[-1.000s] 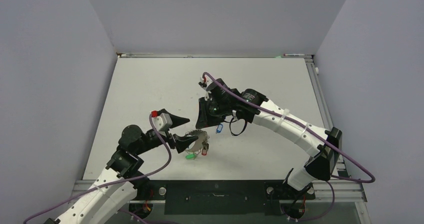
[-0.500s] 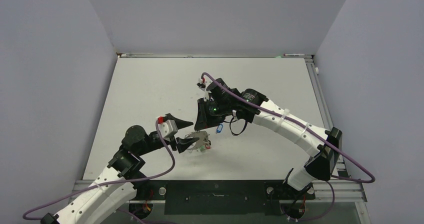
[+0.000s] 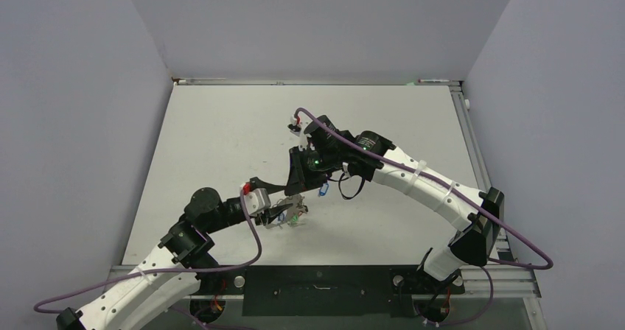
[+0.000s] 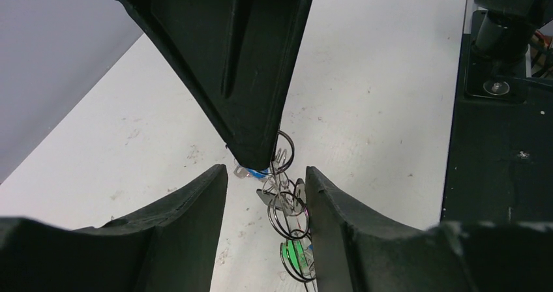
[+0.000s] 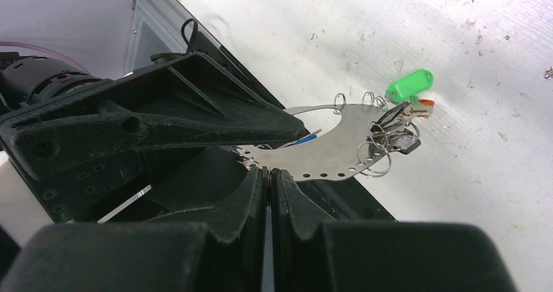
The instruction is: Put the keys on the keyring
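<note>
Your right gripper (image 5: 269,178) is pressed together on the edge of the keyring (image 5: 326,154), a flat silvery crescent, near the middle of the table (image 3: 221,138). The keys (image 5: 391,139) and a green tag (image 5: 409,83) cluster at one end of it. Your left gripper (image 4: 266,186) stands half spread, its fingers on either side of the keys' small rings.

Left gripper (image 3: 286,199) and right gripper (image 3: 293,191) meet above the keys (image 3: 298,213).
</note>
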